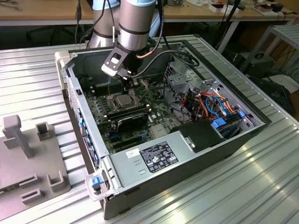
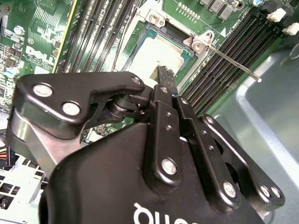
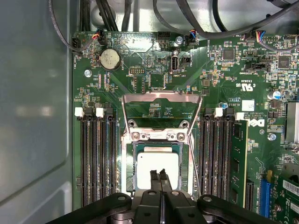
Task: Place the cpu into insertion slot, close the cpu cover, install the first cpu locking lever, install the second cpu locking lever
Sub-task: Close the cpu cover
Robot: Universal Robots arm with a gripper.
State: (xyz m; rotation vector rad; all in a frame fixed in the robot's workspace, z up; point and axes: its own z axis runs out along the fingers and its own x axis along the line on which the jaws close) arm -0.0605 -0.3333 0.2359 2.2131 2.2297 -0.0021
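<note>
From my station I see the gripper [image 3: 160,173] hanging right over the cpu [image 3: 158,161], its two black fingers pressed flat together with nothing between them. The tips sit above the edge of the chip away from the cover's hinge; whether they touch the metal I cannot tell. The cpu already lies flat in the insertion slot [image 3: 138,150], its grey top squared up inside the dark socket border. The cpu cover [image 3: 161,97] is swung up and open, and through its window I see green board. In the second wrist view a thin locking lever [image 2: 232,62] juts unlatched from a socket corner, close beside the fingers. Black memory slots [image 3: 96,158] flank the socket on both sides, with a green memory stick [image 3: 238,158] standing past one bank. A coin battery [image 3: 110,59] and black cables [image 3: 187,18] lie beyond the open cover. In the exterior view the computer case [image 1: 70,88] sits open on the ribbed metal table [image 1: 261,186], and the arm [image 1: 135,18] reaches down into it from the far side. Long black modules [image 1: 131,120] stand just nearer than the socket, and the power supply [image 1: 156,156] fills the near end. A drive cage [image 1: 184,79] and orange and blue cables [image 1: 212,105] crowd the exterior view's right, and a grey fixture [image 1: 28,149] rests on the table at the exterior view's left
</note>
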